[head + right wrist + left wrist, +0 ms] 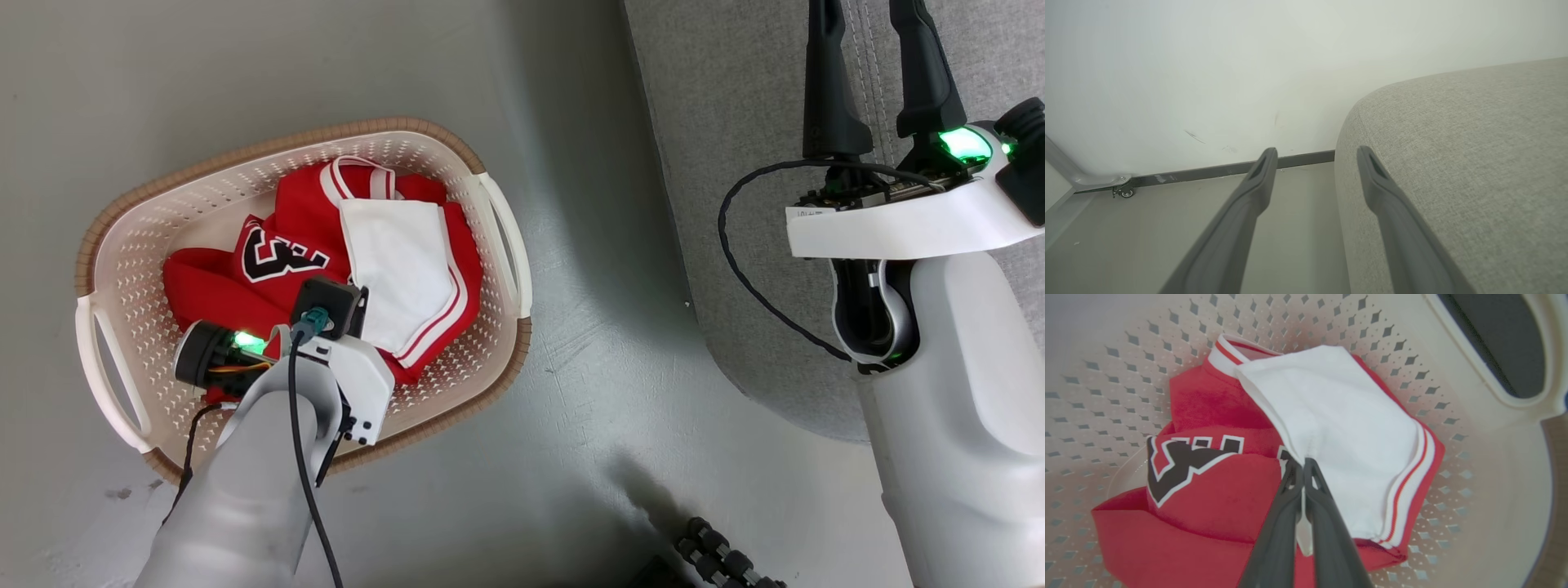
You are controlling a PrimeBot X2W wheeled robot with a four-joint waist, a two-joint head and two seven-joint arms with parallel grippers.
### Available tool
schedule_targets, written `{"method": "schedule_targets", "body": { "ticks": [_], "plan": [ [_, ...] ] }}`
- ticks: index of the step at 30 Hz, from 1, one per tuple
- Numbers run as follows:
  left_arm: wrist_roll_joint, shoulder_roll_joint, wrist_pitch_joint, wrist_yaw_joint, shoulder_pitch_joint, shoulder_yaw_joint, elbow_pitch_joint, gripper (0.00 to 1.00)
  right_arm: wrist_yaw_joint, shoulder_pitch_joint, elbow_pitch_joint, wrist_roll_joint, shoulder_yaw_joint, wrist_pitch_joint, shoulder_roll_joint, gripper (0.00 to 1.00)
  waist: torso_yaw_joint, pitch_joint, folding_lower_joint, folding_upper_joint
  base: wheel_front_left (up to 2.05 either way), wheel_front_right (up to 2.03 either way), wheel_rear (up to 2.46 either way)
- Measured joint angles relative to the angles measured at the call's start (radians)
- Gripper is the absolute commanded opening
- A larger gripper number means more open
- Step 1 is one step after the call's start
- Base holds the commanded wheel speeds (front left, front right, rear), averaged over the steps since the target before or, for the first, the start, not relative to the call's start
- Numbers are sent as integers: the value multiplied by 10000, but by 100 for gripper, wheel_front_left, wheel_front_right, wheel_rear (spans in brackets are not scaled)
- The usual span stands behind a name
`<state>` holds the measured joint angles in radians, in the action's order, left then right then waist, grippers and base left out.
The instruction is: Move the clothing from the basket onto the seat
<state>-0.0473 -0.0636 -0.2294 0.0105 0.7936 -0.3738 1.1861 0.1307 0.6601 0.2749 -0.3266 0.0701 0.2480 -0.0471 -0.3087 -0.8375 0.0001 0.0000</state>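
Basket [135, 269] holding red-and-white clothing [400, 261], left hand [1301, 463] clamped on it

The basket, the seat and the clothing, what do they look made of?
The basket: probably moulded plastic, cream, smooth, with regular diamond perforations; its brown rim looks braided. The seat: grey upholstery fabric, matte, visibly coarse weave. The clothing: soft red and white textile that folds and creases; the exact fabric is unclear.

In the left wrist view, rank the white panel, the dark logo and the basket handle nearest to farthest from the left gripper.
1. The white panel, pinched in the left gripper.
2. The dark logo, to its left.
3. The basket handle, upper right.
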Motion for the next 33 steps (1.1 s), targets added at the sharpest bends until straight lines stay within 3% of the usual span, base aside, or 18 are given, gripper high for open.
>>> {"method": "schedule_targets", "body": {
  "ticks": [19,33],
  "plan": [
    [-479,59,-176,-8,104,408,-966,0,-2,-3,221,247,-265,40,-4,100,406,495,0,0,0,0,0],
    [-644,67,-232,-13,-506,650,-3394,0,-2,-19,322,552,-347,40,-50,100,807,1051,0,0,0,0,0]
  ]
}}
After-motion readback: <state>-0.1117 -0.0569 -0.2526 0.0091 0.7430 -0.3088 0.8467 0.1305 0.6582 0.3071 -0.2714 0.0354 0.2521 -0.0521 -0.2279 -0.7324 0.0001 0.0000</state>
